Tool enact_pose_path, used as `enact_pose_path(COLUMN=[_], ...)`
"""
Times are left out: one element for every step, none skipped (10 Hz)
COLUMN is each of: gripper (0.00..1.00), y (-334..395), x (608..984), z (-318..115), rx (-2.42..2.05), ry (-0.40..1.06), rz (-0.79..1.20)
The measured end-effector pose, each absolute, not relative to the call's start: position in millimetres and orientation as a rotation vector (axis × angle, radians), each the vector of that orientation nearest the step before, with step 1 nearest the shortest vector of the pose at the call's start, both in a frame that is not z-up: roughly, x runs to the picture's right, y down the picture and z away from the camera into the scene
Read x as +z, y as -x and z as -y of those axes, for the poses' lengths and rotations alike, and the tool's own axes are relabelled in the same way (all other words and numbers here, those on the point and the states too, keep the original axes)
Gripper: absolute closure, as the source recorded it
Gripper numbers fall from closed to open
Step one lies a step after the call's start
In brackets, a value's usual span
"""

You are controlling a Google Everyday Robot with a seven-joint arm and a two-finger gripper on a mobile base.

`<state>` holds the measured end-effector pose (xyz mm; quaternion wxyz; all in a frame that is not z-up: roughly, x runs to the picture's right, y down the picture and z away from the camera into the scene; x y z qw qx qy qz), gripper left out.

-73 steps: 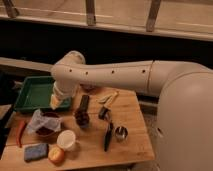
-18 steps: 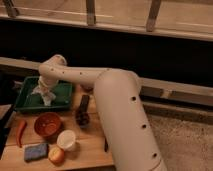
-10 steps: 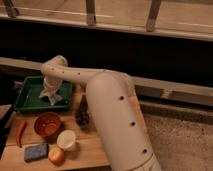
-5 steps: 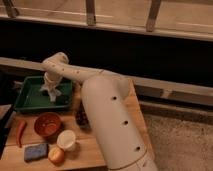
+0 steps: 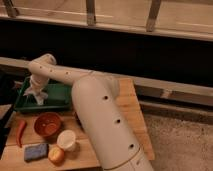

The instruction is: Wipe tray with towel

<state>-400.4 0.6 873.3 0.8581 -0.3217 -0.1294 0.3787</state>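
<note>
A green tray [image 5: 60, 95] sits at the back left of the wooden table. A pale towel [image 5: 37, 95] hangs bunched from my gripper [image 5: 36, 84] and touches the tray's floor in its left part. My white arm reaches from the lower right across the table to the tray and hides the tray's back right corner. The gripper is over the left half of the tray, with the towel under it.
In front of the tray stand a red-brown bowl [image 5: 47, 124], a white cup [image 5: 66, 140], an orange fruit [image 5: 56, 155], a blue sponge [image 5: 36, 151] and a red chili [image 5: 20, 132]. A dark wall and railing run behind the table [image 5: 127, 107].
The gripper with the towel has moved left and slightly forward inside the tray, dragging the towel over the tray floor. The arm has swung to the left.
</note>
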Motion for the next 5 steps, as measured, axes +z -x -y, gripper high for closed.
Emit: enact_pose_path(gripper=[1.00, 1.00, 1.00, 1.00, 1.00], y=[395.7, 380.5, 366.4, 346.7, 324.2], x=[866.1, 859.5, 856.6, 855.6, 860.9], z=[-8.1, -14.3, -17.3, -17.3, -10.0], rx=[0.793, 0.799, 0.807, 0.818, 0.834], ry=[0.674, 0.668, 0.663, 0.655, 0.644], rz=[0.258, 0.235, 0.218, 0.199, 0.179])
